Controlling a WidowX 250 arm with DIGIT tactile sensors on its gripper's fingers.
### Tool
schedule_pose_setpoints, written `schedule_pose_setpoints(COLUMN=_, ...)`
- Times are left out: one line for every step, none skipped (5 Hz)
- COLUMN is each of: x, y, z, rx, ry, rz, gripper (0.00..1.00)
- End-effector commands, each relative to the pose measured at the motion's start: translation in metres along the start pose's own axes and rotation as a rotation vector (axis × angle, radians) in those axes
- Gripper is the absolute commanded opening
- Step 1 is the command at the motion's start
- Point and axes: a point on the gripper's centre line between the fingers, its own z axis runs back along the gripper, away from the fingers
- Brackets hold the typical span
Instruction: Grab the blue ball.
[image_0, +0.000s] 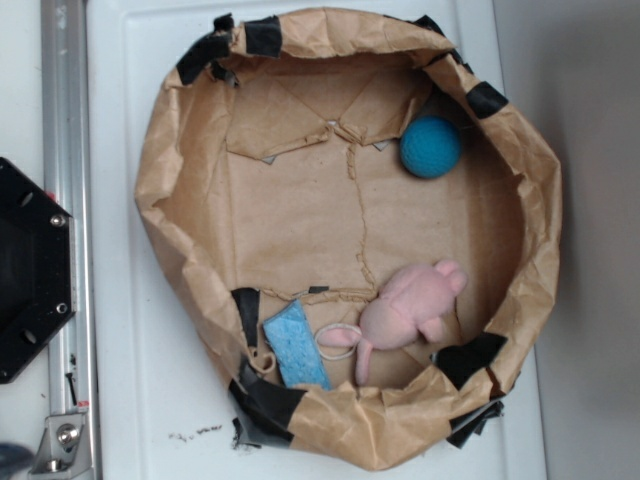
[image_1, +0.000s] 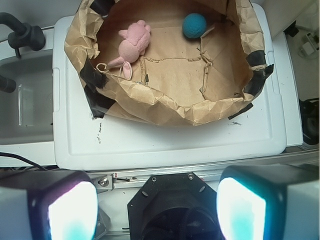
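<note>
The blue ball (image_0: 431, 147) is a small fuzzy teal ball resting on the paper floor at the upper right inside the brown paper bin (image_0: 180, 130). In the wrist view the blue ball (image_1: 194, 25) lies at the far top of the bin (image_1: 150, 102). My gripper (image_1: 157, 207) is open and empty, its two fingers (image_1: 70, 212) wide apart at the bottom of the wrist view, above the robot's black base and well short of the bin. The gripper does not show in the exterior view.
A pink plush toy (image_0: 410, 310) and a flat light-blue sponge (image_0: 296, 345) lie at the bin's lower side. The bin stands on a white lid (image_1: 165, 145). The black robot base (image_0: 30, 270) and a metal rail (image_0: 65, 150) are at the left.
</note>
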Motion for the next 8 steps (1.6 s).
schedule_pose_setpoints(x=0.000, y=0.000, z=0.000, rx=0.000, ry=0.000, rz=0.000, gripper=1.00)
schedule_pose_setpoints(x=0.031, y=0.018, z=-0.036, rx=0.050, ry=-0.180, rz=0.153, gripper=1.00)
schedule_pose_setpoints(x=0.069, y=0.027, z=-0.052, rx=-0.030, ry=-0.329, rz=0.277, gripper=1.00)
schedule_pose_setpoints(x=0.098, y=0.037, z=-0.081, rx=-0.074, ry=-0.417, rz=0.377, gripper=1.00)
schedule_pose_setpoints(x=0.125, y=0.053, z=-0.122, rx=-0.054, ry=-0.486, rz=0.475, gripper=1.00)
schedule_pose_setpoints(x=0.144, y=0.061, z=-0.160, rx=-0.024, ry=-0.500, rz=0.509, gripper=1.00)
schedule_pose_setpoints(x=0.159, y=0.081, z=-0.173, rx=0.055, ry=-0.521, rz=0.529, gripper=1.00)
schedule_pose_setpoints(x=0.178, y=0.096, z=-0.182, rx=0.074, ry=-0.529, rz=0.533, gripper=1.00)
